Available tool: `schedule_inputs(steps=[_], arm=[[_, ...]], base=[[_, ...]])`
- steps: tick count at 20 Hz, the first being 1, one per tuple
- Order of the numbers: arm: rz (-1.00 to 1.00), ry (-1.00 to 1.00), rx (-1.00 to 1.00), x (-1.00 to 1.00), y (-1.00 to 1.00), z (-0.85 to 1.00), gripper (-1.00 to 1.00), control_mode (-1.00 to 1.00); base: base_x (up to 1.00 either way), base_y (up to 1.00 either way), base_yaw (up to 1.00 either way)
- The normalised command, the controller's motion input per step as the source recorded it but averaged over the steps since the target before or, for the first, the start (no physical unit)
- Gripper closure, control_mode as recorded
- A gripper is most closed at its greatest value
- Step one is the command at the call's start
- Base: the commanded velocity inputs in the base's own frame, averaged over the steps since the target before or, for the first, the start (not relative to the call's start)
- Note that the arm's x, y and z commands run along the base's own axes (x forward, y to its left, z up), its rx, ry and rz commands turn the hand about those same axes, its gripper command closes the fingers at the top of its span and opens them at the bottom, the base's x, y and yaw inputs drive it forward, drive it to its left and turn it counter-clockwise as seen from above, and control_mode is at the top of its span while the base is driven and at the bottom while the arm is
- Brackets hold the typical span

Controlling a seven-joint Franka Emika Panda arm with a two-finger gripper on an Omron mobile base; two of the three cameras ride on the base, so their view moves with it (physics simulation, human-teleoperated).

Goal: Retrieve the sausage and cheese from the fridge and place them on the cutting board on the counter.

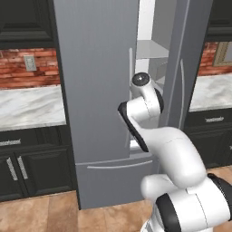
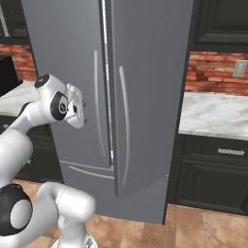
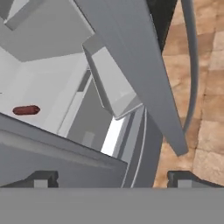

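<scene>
1. Hand view looks into the partly open fridge (image 3: 52, 57): a white interior with grey walls, and a grey door bin on the inside of the door.
2. The sausage (image 3: 26, 110) is a small dark red-brown rod with rounded ends. It lies flat on a white shelf (image 3: 52, 94) inside the fridge, near the shelf's left edge as this view shows it, nothing touching it.
3. The gripper (image 3: 111, 178) shows as two small dark finger tips (image 3: 41, 178) standing far apart at the bottom of the hand view. The jaws are released and hold nothing.
4. In the left base view the fridge (image 1: 97, 90) is tall and grey with long curved silver handles. Its right door (image 1: 183, 63) stands ajar, showing white interior and a grey shelf through the gap. The white arm reaches up toward that gap.
5. The marble counter (image 1: 29, 106) runs along a red brick wall (image 1: 18, 68), over black cabinets (image 1: 31, 163), on both sides of the fridge.
6. The floor (image 3: 205, 87) is tan tile.
</scene>
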Motion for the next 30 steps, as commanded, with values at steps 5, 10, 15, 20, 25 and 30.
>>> schedule_inputs(steps=[5, 10, 15, 20, 25, 30], arm=[[-0.16, -0.04, 0.2, 0.4, 0.0, -0.02, -1.0, -1.0], [-0.2, -0.16, 0.18, 0.25, -0.15, -0.29, -1.0, -1.0], [-0.25, -0.2, 0.1, 0.13, -0.22, -0.26, -1.0, -1.0], [-0.25, -0.21, 0.06, 0.03, -0.1, -0.04, -1.0, -1.0], [-0.21, -0.08, 0.02, 0.09, -0.16, -0.01, -1.0, -1.0], [-0.16, -0.04, 0.0, 0.05, -0.21, -0.02, -1.0, -1.0]], base=[[0.0, 0.0, 0.0], [0.0, 0.0, 0.0], [0.0, 0.0, 0.0], [0.0, 0.0, 0.0], [0.0, 0.0, 0.0], [0.0, 0.0, 0.0]])
